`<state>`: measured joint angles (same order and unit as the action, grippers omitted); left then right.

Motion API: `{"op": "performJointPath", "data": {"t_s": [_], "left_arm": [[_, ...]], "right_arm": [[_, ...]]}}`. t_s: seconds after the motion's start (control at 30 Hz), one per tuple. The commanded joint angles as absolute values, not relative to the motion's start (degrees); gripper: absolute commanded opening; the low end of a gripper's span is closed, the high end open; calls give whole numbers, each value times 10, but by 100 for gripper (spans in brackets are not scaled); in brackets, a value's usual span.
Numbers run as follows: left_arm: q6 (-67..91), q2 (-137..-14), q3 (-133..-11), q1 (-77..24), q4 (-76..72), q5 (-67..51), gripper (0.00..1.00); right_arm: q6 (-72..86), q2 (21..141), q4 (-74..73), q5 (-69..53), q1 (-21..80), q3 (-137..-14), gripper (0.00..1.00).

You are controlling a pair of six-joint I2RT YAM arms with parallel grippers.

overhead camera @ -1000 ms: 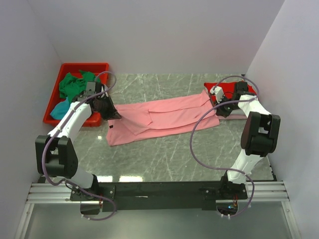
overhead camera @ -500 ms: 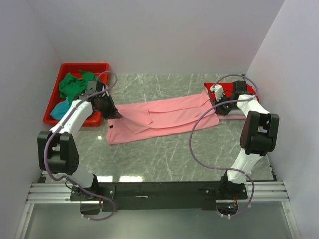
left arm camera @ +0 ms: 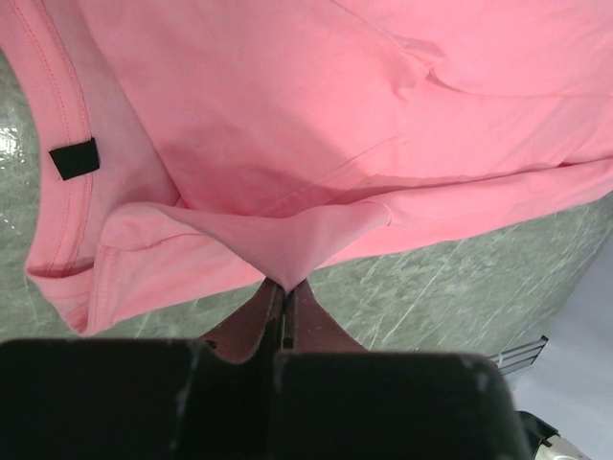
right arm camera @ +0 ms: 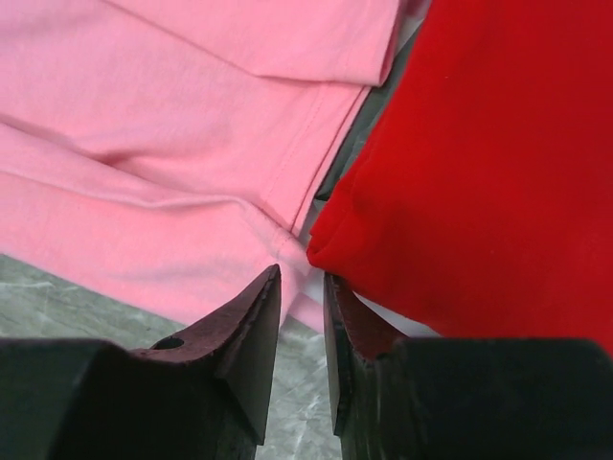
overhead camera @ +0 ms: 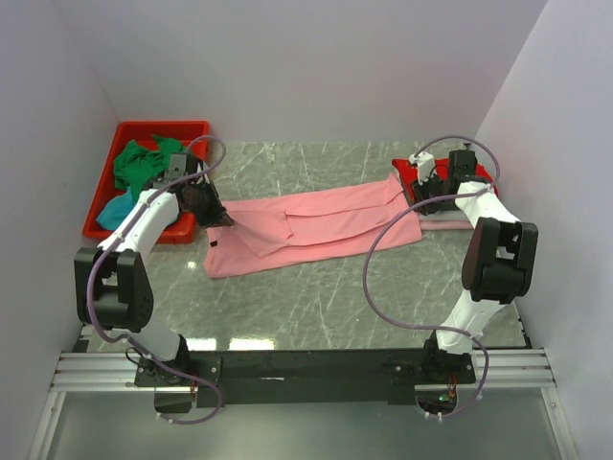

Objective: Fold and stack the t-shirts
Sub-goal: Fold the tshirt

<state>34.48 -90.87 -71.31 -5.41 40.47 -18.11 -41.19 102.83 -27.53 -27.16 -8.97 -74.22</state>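
Change, right side: my right gripper (overhead camera: 428, 184) has risen slightly since a second ago, still over the right end of the pink shirt (overhead camera: 306, 225). Its fingers, clenched before, now stand slightly parted.
Right fingers: released. In the wrist view the right gripper (right arm camera: 302, 278) shows a narrow gap with nothing clamped in it, and it hangs over the seam where the pink shirt (right arm camera: 144, 144) meets the red shirt (right arm camera: 479, 172).
Change, left side: almost none, the arm holds its place.
Left fingers: the left gripper (left arm camera: 284, 287) is clenched on a fold of the pink shirt (left arm camera: 335, 115) at its left end, near the dark neck label (left arm camera: 74, 158).
Pink shirt: stretched left to right across the middle of the table (overhead camera: 316, 297), partly folded along its length.
Red shirt (overhead camera: 404, 171): folded at the far right, lying on a pale pink shirt (overhead camera: 450, 222).
Bin (overhead camera: 163, 126): red, at the far left corner, just left of the left gripper (overhead camera: 220, 222).
In the bin: a crumpled green shirt (overhead camera: 139, 165) at the far end and a teal shirt (overhead camera: 117, 206) nearer.
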Motion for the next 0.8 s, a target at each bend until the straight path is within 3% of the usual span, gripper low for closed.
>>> {"op": "performJointPath", "data": {"t_s": [0.0, 0.77], "left_arm": [[335, -914, -738, -51, 387, -175, 0], [328, -977, -793, -51, 381, -179, 0]], "right_arm": [[-380, 981, -249, -272, -86, -739, 32], [-426, 926, -340, -357, -85, -693, 36]]}}
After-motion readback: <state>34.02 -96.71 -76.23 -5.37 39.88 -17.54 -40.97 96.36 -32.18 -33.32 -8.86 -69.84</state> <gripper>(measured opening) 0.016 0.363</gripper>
